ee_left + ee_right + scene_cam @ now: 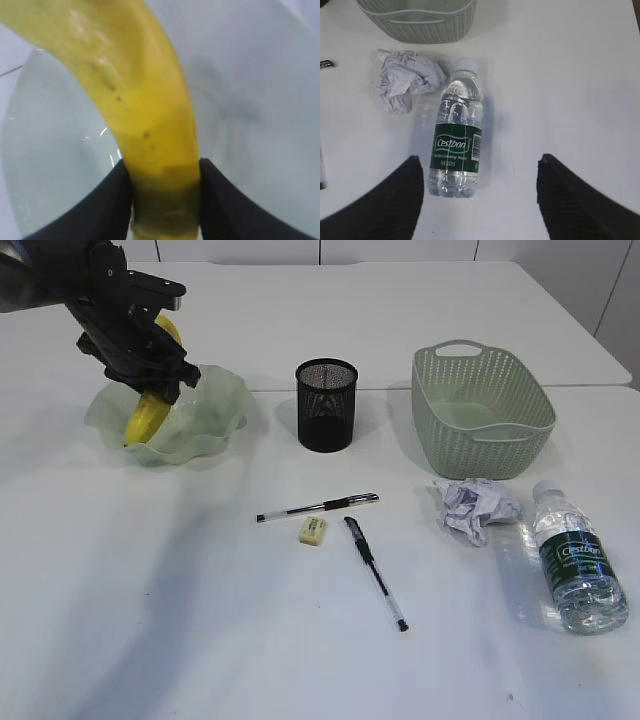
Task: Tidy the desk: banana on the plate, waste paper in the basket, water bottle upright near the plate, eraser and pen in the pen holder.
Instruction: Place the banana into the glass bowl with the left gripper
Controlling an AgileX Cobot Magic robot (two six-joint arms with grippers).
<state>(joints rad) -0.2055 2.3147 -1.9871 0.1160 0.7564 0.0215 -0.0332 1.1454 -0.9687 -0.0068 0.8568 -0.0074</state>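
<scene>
- The left pincer (150,365) is clamped narrowly on the banana (148,418), gripping around its middle; the left wrist view shows both black fingers (100,205) pressed against the fruit's sides.
- The banana hangs tilted into the plate (205,415), its lower end down inside the dish; whether it already rests on the bottom I cannot tell.
- The banana looks soft-skinned and easily bruised, with a smooth, lightly speckled yellow peel, so a gentle hold is probably wise. Its curve means it may roll once let go.
- The plate is pale, translucent green with a wavy, ruffled rim; it looks light and could slide if nudged.
- The right pincer (480,200) stands wide and empty, hovering over the water bottle (456,135), which lies on its side on the white bench (200,620) just beside the waste paper (477,508).
- The bottle is clear, ribbed plastic with a dark green label and a white cap. It seems smooth and ready to roll, so the labelled middle is likely the best place to take it.
- The paper is a crumpled white ball, probably light and easily squashed, lying near the sage-green woven-look basket (480,405).
- Two pens (318,507), slim and stiff, lie near the small pale yellow eraser (312,530), in front of the black mesh pen holder (326,405).
</scene>
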